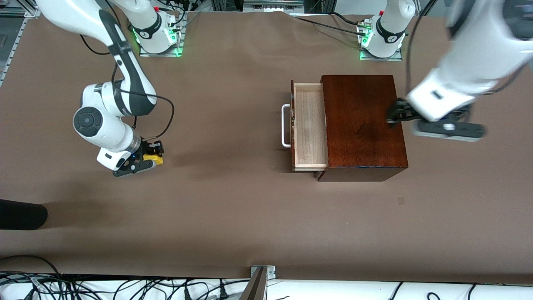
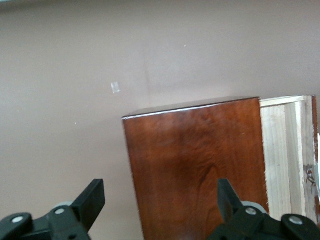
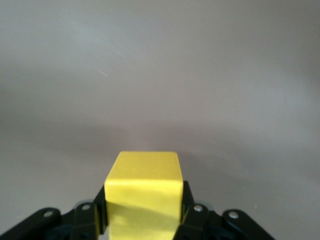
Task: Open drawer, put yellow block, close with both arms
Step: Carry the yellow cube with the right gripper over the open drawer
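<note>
The drawer [image 1: 309, 127] is pulled partly out of the dark reddish-brown wooden box [image 1: 362, 125]; its pale tray is empty and its white handle [image 1: 285, 125] faces the right arm's end. My right gripper [image 1: 146, 160] is shut on the yellow block [image 1: 153, 158], low over the table toward the right arm's end. In the right wrist view the block [image 3: 144, 192] sits between the fingers. My left gripper [image 1: 395, 113] is open, over the box's edge at the left arm's end. The left wrist view shows the box top [image 2: 195, 165] and the drawer tray [image 2: 286, 150].
A black object [image 1: 21, 214] lies at the table's edge toward the right arm's end, nearer the camera. A metal bracket [image 1: 262, 275] sticks up at the table's near edge. A small mark [image 1: 400, 200] is on the brown table cover.
</note>
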Motion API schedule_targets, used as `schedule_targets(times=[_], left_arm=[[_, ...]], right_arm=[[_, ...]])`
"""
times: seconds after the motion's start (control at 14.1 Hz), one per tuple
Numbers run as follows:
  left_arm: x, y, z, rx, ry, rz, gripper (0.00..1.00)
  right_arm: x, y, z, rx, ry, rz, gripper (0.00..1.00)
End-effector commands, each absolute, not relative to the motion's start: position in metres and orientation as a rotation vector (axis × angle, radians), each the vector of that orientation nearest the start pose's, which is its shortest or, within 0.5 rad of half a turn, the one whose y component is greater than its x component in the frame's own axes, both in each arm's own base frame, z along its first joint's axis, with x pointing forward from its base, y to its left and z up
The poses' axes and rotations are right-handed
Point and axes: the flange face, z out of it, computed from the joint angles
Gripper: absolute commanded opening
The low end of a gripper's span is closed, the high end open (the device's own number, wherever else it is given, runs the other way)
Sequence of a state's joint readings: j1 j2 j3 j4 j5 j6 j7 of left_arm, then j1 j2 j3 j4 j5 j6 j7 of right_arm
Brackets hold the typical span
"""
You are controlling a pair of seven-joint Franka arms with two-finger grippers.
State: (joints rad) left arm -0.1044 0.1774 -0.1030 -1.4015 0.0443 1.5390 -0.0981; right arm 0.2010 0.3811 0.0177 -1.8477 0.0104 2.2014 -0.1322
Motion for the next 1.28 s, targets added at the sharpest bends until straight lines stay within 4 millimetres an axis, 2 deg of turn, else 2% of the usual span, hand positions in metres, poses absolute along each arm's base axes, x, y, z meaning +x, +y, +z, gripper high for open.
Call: schedule_targets(times=[0.0, 0.14, 0.28, 0.36, 0.64, 0.78, 0.85, 0.99, 1.14, 1.21], left_arm=[[0.569, -0.049, 0.600, -3.159, 0.148, -0.020, 1.00], [0.559, -0.014, 0.592, -3.163, 0.059, -0.109, 1.00], [0.557, -0.007, 0.587, -3.162, 0.037, -0.092, 1.00], [0.557, -0.007, 0.587, -3.161, 0.035, -0.090, 1.00], [0.557, -0.001, 0.588, -3.126, 0.027, -0.041, 1.00], [0.558, 0.003, 0.590, -3.126, 0.020, -0.045, 1.00], [0.558, -0.001, 0.591, -3.125, 0.027, -0.048, 1.00], [0.558, -0.004, 0.590, -3.112, 0.041, -0.043, 1.00], [0.557, -0.004, 0.589, -3.099, 0.078, -0.033, 1.00], [0.556, -0.004, 0.592, -3.099, 0.093, -0.037, 1.00]], right_arm=[[0.628, 0.182, 0.357, -3.017, -0.754, 0.016, 0.00], [0.632, 0.218, 0.383, -2.979, -0.878, -0.022, 0.00], [0.618, 0.275, 0.405, -2.936, -1.008, -0.020, 0.00], [0.607, 0.304, 0.416, -2.910, -1.080, -0.021, 0.00], [0.548, 0.455, 0.444, -2.718, -1.500, -0.016, 0.00], [0.515, 0.512, 0.455, -2.654, -1.607, -0.037, 0.00], [0.499, 0.536, 0.456, -2.625, -1.640, -0.067, 0.00], [0.478, 0.576, 0.452, -2.554, -1.701, -0.148, 0.00], [0.446, 0.619, 0.438, -2.485, -1.776, -0.219, 0.00], [0.434, 0.633, 0.432, -2.468, -1.824, -0.257, 0.00]])
